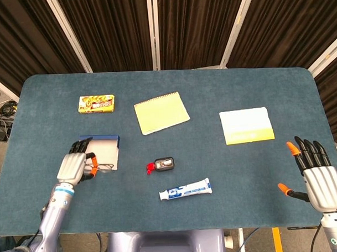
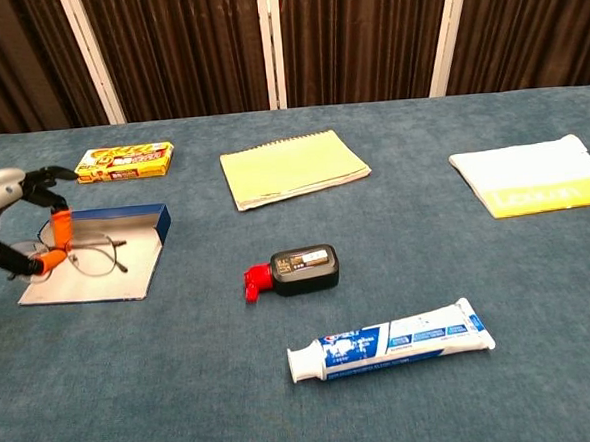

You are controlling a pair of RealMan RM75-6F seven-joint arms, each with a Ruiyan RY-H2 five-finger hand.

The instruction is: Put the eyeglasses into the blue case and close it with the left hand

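Note:
The blue case (image 2: 125, 222) lies open at the left of the table, showing its pale lining (image 1: 109, 150). The thin wire eyeglasses (image 2: 95, 258) are over that lining, lenses toward the case's left end. My left hand (image 1: 74, 165) comes in from the case's left side (image 2: 9, 213), and its orange-tipped thumb and finger pinch the glasses' bridge. I cannot tell whether the glasses rest on the lining or hang just above it. My right hand (image 1: 315, 170) stays at the table's near right edge with fingers spread and nothing in it; the chest view does not show it.
A yellow snack box (image 1: 97, 103) sits behind the case. A yellow notepad (image 1: 161, 112) lies at the centre back and a white-and-yellow booklet (image 1: 246, 125) at the right. A small black bottle with a red cap (image 1: 162, 165) and a toothpaste tube (image 1: 185, 189) lie near the middle front.

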